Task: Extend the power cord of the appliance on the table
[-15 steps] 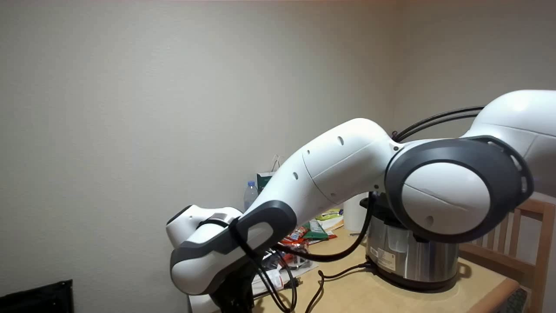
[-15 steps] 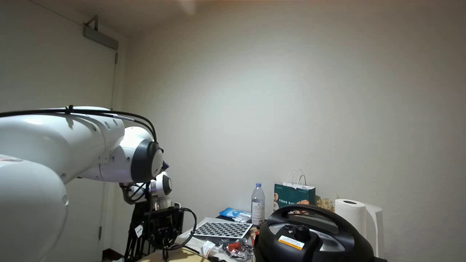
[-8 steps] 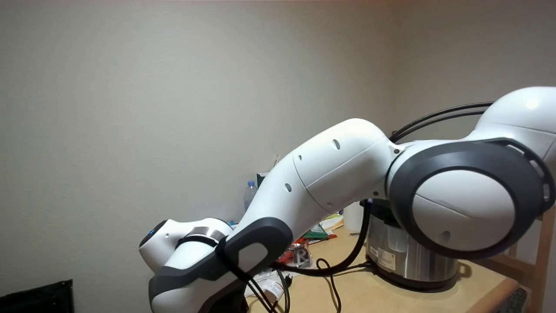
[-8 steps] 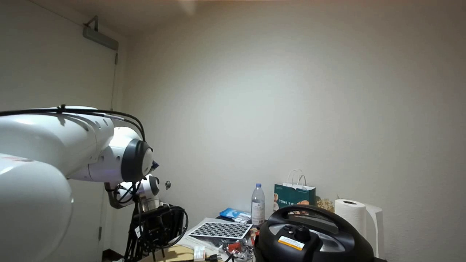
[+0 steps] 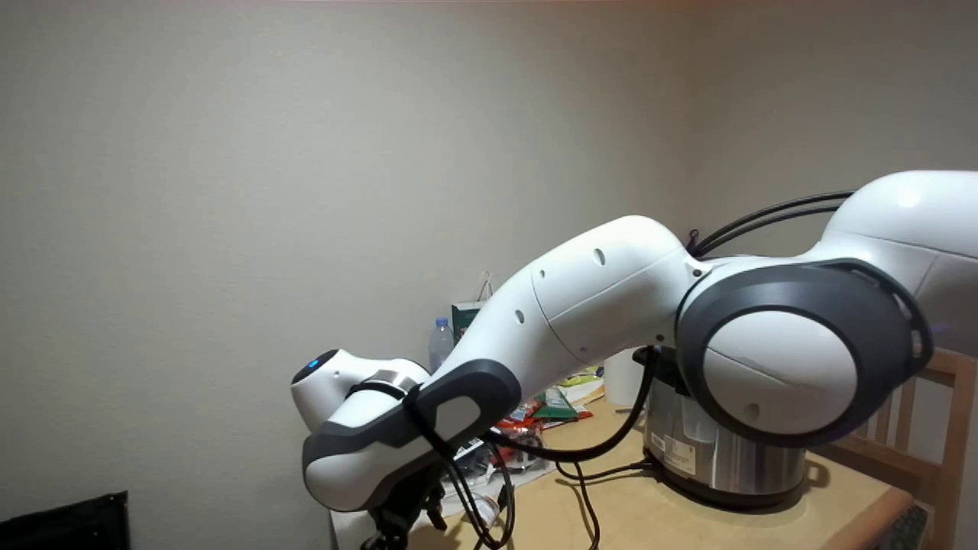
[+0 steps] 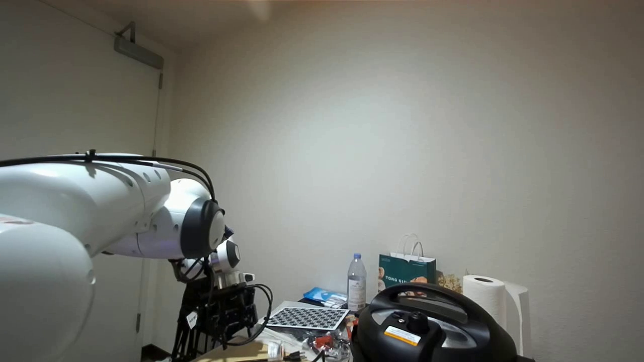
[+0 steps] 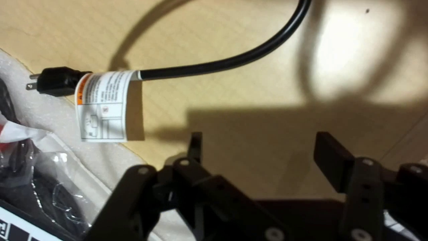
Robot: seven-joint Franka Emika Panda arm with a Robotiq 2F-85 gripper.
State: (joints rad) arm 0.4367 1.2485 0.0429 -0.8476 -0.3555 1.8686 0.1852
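Observation:
In the wrist view my gripper (image 7: 259,140) stands open, its fingers well apart with nothing but shadowed tabletop between them. Beyond the fingertips the black power cord (image 7: 214,66) curves across the light wooden table (image 7: 207,30). Its plug (image 7: 59,81) and a white warning label (image 7: 103,107) are at the left, apart from the gripper. An exterior view shows the cord (image 5: 586,496) running from the steel appliance (image 5: 752,466), whose top the arm partly hides, while my gripper (image 5: 410,527) is low at the table's left side. The appliance's black lid (image 6: 480,332) shows in an exterior view.
Left of the gripper are white foam sheeting (image 7: 46,110) and clear plastic bags (image 7: 60,167). A patterned board (image 6: 307,318), water bottle (image 6: 356,286), green paper bag (image 6: 402,269) and paper-towel roll (image 6: 484,296) stand or lie farther back. A wooden chair (image 5: 955,428) is beside the table.
My gripper has opened. The arm shifted leftward and lower in an exterior view, then came back up. The cord lies in a different curve, and its plug and label have shifted.

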